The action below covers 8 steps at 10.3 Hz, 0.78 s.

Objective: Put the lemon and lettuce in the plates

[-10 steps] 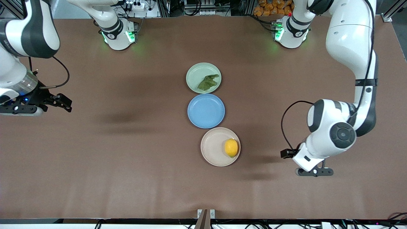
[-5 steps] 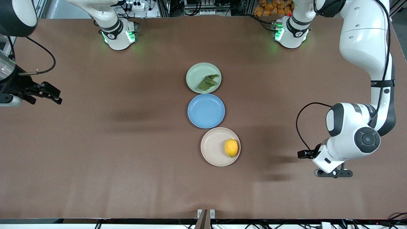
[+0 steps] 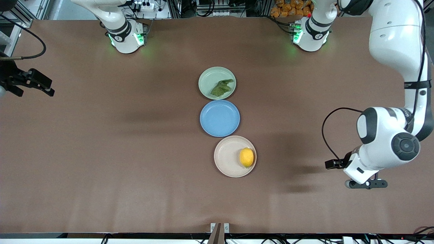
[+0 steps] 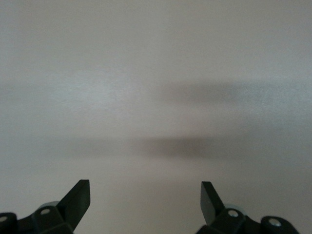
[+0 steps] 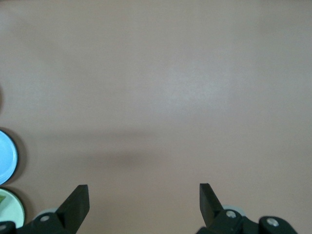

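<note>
The lemon (image 3: 246, 157) lies in the beige plate (image 3: 228, 159), low of centre in the front view. The lettuce (image 3: 222, 87) lies in the green plate (image 3: 209, 79), above centre. A blue plate (image 3: 219, 118) sits between them, touching both.

The left pincer (image 4: 145, 195) hangs over bare bench (image 3: 135, 169) at the lower right of the front view, fingers spread, holding nothing.

The right pincer (image 5: 144, 195) hangs at the upper left edge of the front view, fingers spread, holding nothing.
</note>
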{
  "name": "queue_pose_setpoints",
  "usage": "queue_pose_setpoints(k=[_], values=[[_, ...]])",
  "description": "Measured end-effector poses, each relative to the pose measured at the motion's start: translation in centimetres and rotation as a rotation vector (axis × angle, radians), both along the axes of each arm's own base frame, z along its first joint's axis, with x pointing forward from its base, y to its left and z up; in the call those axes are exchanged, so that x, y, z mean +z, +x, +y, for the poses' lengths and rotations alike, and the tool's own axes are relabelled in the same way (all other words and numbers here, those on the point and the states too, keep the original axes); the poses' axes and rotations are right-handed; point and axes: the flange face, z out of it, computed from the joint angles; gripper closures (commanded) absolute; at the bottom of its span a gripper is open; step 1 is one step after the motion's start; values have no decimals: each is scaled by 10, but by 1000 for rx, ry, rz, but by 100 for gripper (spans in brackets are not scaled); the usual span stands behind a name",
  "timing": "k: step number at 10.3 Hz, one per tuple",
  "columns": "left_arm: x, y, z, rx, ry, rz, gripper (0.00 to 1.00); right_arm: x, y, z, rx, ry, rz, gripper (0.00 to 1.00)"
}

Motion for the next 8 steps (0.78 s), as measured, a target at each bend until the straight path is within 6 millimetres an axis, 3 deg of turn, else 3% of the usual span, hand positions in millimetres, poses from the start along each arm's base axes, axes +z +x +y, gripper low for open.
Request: queue_pose_setpoints(k=[5, 8], values=[[61, -46, 6, 3, -3, -9, 0, 1, -1, 3, 5, -1, 7, 0], [110, -74, 4, 10, -35, -28, 0, 0, -3, 2, 3, -1, 25, 0]])
